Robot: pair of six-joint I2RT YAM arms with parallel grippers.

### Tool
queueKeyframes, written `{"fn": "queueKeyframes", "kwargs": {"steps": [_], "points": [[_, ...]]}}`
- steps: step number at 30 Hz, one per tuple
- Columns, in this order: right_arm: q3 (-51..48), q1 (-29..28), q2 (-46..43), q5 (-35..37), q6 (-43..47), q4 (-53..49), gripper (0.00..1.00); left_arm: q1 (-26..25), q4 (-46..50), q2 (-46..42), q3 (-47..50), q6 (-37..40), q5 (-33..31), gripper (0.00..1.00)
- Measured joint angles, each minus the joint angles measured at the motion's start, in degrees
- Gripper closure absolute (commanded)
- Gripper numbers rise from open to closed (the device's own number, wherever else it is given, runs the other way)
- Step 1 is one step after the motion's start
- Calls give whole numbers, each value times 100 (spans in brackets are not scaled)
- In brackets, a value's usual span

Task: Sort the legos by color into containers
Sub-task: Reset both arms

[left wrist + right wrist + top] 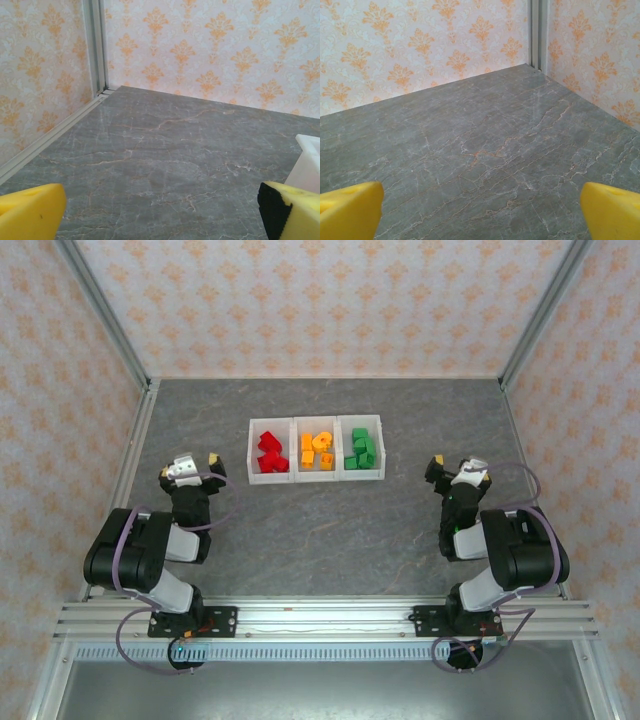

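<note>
Three joined white bins [294,447] stand in a row at the table's middle back. Red legos [271,453] lie in the left bin, orange-yellow legos [317,451] in the middle one, green legos [362,452] in the right one. My left gripper [192,464] is raised at the left, well clear of the bins, open, with nothing between its yellow fingertips [30,212]. A corner of the left bin [307,165] shows at the right edge of the left wrist view. My right gripper [457,470] sits at the right, open and empty, its yellow fingertips [612,212] wide apart.
Grey marble tabletop [320,530] spreads between the arms and the bins. Patterned walls with metal corner posts [96,47] enclose the table on three sides. An aluminium rail [320,615] carries both arm bases at the near edge.
</note>
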State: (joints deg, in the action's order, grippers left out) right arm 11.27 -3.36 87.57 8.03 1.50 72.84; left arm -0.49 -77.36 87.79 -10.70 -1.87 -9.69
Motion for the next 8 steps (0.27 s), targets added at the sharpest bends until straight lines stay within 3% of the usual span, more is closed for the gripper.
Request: {"fn": "queueKeyframes", "kwargs": {"steps": [8], "points": [[59, 2, 2, -345, 31, -109, 0, -24, 4, 0, -11, 2, 2, 1]]}}
